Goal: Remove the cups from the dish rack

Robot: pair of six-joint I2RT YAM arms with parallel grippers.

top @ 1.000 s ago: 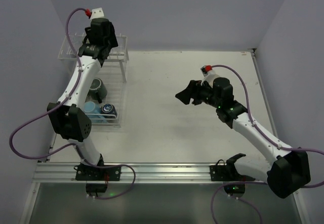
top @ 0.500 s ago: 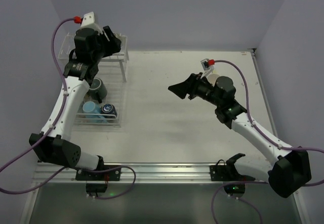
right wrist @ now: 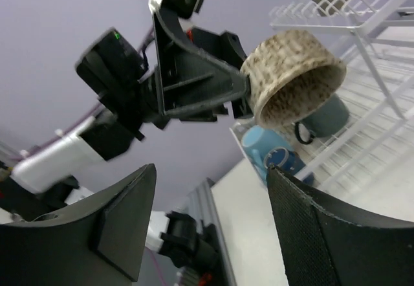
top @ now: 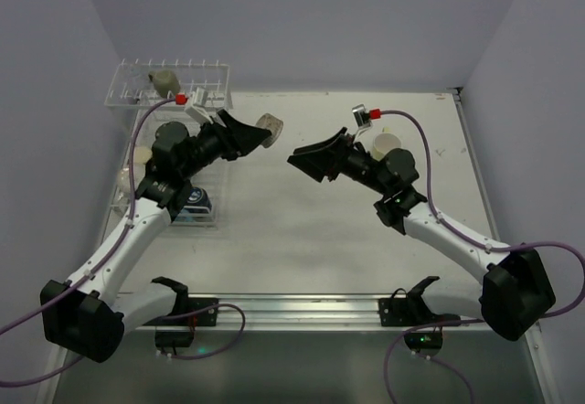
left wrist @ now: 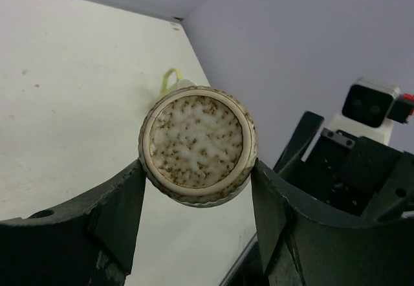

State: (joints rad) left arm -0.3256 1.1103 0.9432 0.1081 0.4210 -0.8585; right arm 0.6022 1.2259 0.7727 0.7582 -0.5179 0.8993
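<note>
Speckled tan cup (left wrist: 197, 145), ribbed outside, sits clamped between left fingers (left wrist: 116, 205).

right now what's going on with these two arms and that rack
The left arm's fingers are shut on a speckled tan cup, holding it on its side in the air over the table, clear of the dish rack. The right arm's fingers stand open, facing the cup's mouth without touching it, so this looks like a possible handover. More cups sit in the rack, including a light blue cup.
</note>
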